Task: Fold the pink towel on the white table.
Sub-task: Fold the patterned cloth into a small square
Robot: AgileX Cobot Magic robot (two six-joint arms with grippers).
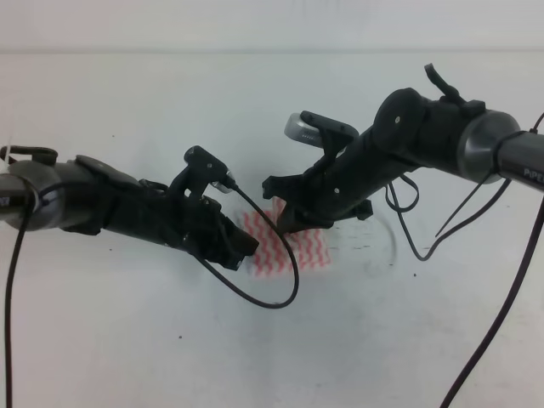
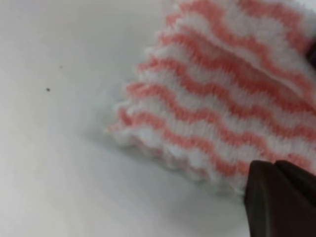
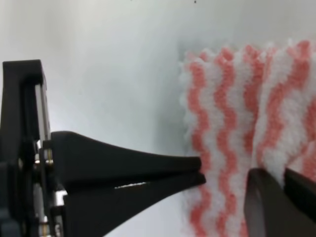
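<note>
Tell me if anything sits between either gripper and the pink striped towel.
Nothing visible does. The thin pink-and-white wavy-striped towel lies alone on the plain white table; the right gripper is already at its edge, and the left gripper is right against it.

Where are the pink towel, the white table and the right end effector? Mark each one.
pink towel (image 1: 310, 249): exterior high view, on its striped flat part.
white table (image 1: 127, 340): exterior high view, on bare tabletop.
right end effector (image 3: 201, 170): right wrist view, at its closed fingertips on the towel's edge.
</note>
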